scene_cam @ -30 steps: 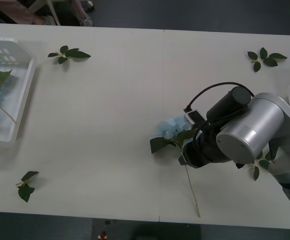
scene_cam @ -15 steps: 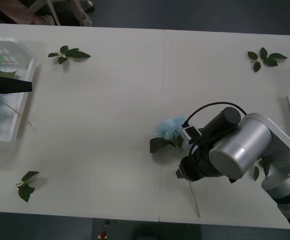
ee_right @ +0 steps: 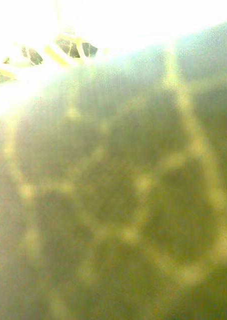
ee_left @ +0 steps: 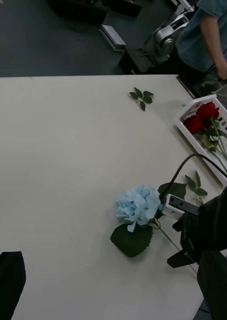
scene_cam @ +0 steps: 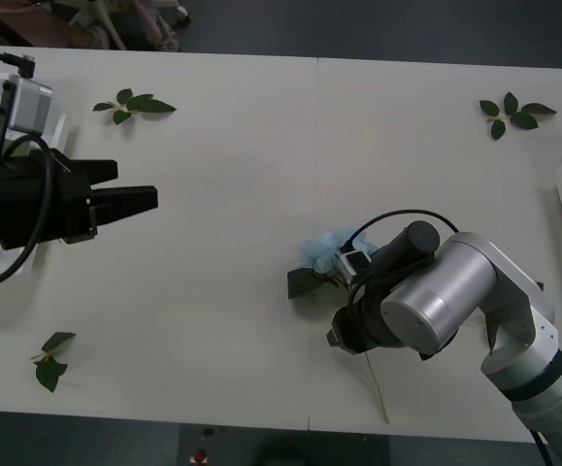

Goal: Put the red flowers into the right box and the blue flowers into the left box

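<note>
We judge the task nearly done: red flowers [ee_left: 201,117] lie in the right box [ee_left: 189,136]. One blue flower [scene_cam: 327,249] is left mid-table, the right gripper [scene_cam: 344,335] down over its stem (grip state we cannot tell). Left gripper [scene_cam: 125,202], fingers spread and empty, hangs beside the left box [scene_cam: 55,131].

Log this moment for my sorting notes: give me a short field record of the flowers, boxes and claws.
Blue flower on table: pale sky-blue artificial hydrangea head lying mid-table, stem toward the near edge
Right claw: low over that stem
Left claw: over the table, beside the left box, carrying nothing
Red flowers: deep-red artificial roses inside the shallow white right box
Left box: translucent white tray, mostly hidden by the left arm
</note>
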Motion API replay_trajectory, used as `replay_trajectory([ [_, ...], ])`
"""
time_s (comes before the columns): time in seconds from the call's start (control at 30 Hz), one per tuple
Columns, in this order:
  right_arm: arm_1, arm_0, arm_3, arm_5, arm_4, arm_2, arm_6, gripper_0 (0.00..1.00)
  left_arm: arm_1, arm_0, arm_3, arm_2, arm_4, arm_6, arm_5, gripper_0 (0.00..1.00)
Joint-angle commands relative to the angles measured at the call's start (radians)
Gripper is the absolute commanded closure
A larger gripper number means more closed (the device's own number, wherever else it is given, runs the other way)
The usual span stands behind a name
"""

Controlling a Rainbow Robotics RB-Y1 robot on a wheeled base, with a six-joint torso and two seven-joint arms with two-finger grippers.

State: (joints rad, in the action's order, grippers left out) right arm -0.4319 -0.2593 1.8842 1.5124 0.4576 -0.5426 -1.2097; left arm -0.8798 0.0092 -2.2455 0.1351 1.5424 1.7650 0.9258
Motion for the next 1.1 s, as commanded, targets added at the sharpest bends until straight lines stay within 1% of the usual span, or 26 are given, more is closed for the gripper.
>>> replay_trajectory([
  [0.03, 0.009, -0.008, 0.018, -0.008, -0.005, 0.001, 0.030, 0.59, -0.139, -0.002, -0.054, -0.091, 0.008, 0.051, -0.127, 0.00],
  [0.07, 0.009, -0.008, 0.018, -0.006, -0.005, 0.001, 0.032, 0.76, -0.162, -0.003, -0.065, -0.108, 0.018, 0.053, -0.157, 0.00],
  [0.1, 0.009, -0.008, 0.016, -0.006, -0.005, 0.001, 0.030, 0.86, -0.185, -0.003, -0.071, -0.121, 0.028, 0.054, -0.188, 0.00],
  [0.13, 0.007, -0.008, 0.018, -0.006, -0.005, 0.001, 0.030, 0.93, -0.205, -0.006, -0.077, -0.137, 0.047, 0.056, -0.217, 0.00],
  [0.2, 0.007, -0.008, 0.016, -0.006, -0.002, 0.001, 0.032, 1.00, -0.222, -0.014, -0.082, -0.149, 0.067, 0.062, -0.229, 0.00],
  [0.37, 0.009, -0.008, 0.016, -0.006, -0.002, 0.001, 0.032, 1.00, -0.228, -0.025, -0.092, -0.149, 0.071, 0.080, -0.229, 0.00],
  [0.6, 0.004, -0.009, 0.018, -0.028, 0.000, 0.001, 0.032, 1.00, -0.226, -0.034, -0.088, -0.158, 0.128, 0.094, -0.229, 0.00],
  [0.77, -0.019, -0.008, 0.053, -0.037, 0.013, 0.018, 0.032, 1.00, -0.226, -0.037, -0.083, -0.164, 0.150, 0.097, -0.229, 0.00],
  [0.87, -0.048, -0.009, 0.101, -0.035, 0.055, 0.047, 0.032, 1.00, -0.226, -0.037, -0.083, -0.164, 0.180, 0.105, -0.229, 0.00],
  [1.1, -0.087, -0.009, 0.188, -0.035, 0.233, 0.181, 0.013, 1.00, -0.222, -0.035, -0.080, -0.164, 0.194, 0.120, -0.229, 0.00],
])
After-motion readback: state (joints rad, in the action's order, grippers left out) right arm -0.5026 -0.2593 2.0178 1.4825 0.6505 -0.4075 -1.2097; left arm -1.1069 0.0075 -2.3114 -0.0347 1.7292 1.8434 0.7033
